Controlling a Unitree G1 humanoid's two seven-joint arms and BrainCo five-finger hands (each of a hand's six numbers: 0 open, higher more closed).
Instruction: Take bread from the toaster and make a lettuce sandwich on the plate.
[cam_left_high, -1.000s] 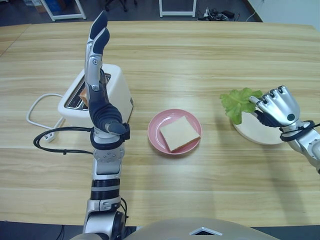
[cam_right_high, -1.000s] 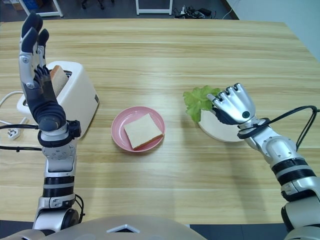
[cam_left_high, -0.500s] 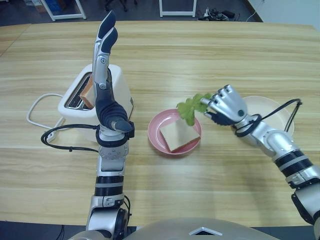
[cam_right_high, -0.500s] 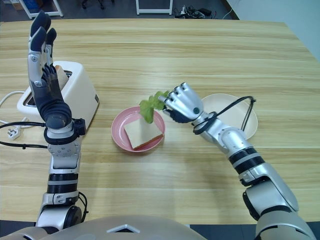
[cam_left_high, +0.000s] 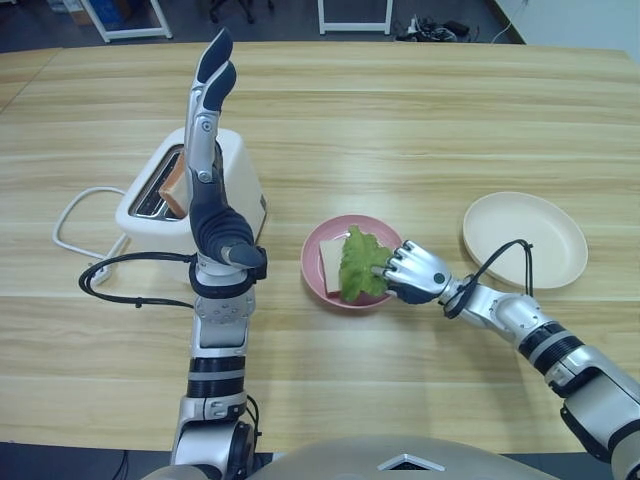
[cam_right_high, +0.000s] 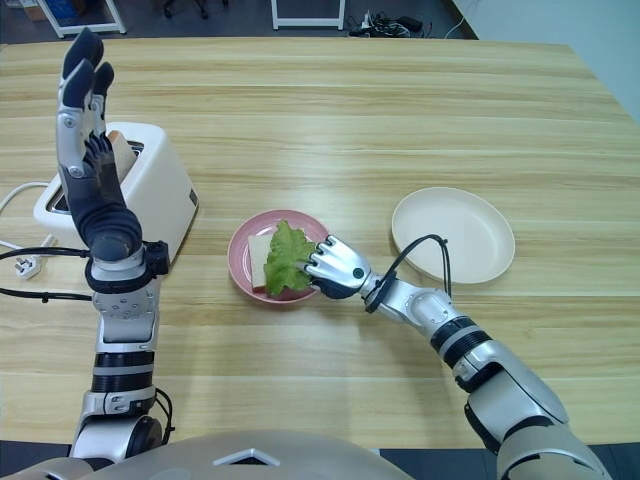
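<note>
Now my right hand (cam_left_high: 418, 274) has carried lettuce (cam_left_high: 358, 264) onto bread (cam_right_high: 257, 252) on plate (cam_left_high: 308, 268), fingers (cam_left_high: 400, 266) still pinching it; toaster (cam_left_high: 238, 182) slice (cam_left_high: 176, 188) next, I reckon.

On the worktop (cam_left_high: 420, 120) the plate (cam_left_high: 345, 224) sits mid-table, with the toaster (cam_left_high: 243, 185) at its 10 o'clock and a shallow dish (cam_left_high: 525, 240) at its 3 o'clock. A bread slice (cam_left_high: 328, 260) lies in the plate, under a lettuce leaf (cam_left_high: 360, 262). Another slice (cam_left_high: 175, 186) stands in the toaster. The right hand (cam_left_high: 420, 275) is at the plate's 4 o'clock, its fingers (cam_left_high: 398, 266) on the leaf.
</note>
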